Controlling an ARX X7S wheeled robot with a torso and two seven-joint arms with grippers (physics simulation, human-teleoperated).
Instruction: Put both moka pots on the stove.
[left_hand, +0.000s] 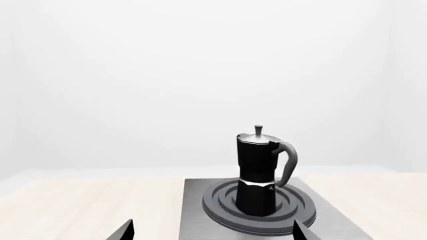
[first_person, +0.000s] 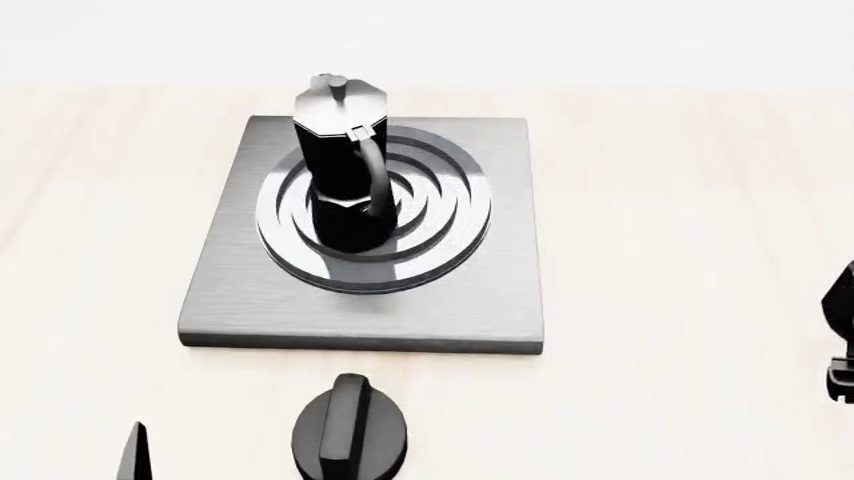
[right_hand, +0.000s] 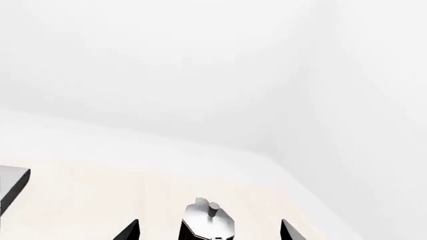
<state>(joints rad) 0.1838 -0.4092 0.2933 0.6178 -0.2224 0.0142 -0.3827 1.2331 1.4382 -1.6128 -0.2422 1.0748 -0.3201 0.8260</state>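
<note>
One moka pot stands upright on the burner rings of the stove. In the left wrist view this pot stands on the stove beyond my left gripper. That gripper is open and empty, and only one fingertip shows in the head view. The second moka pot stands on the table to the right of the stove. Only its silvery lid, knob and part of its black body show. It sits beyond the wide-open fingers of my right gripper.
A low round black knob lies on the pale wooden table in front of the stove. A dark shape at the head view's right edge is cut off. A corner of the stove shows in the right wrist view.
</note>
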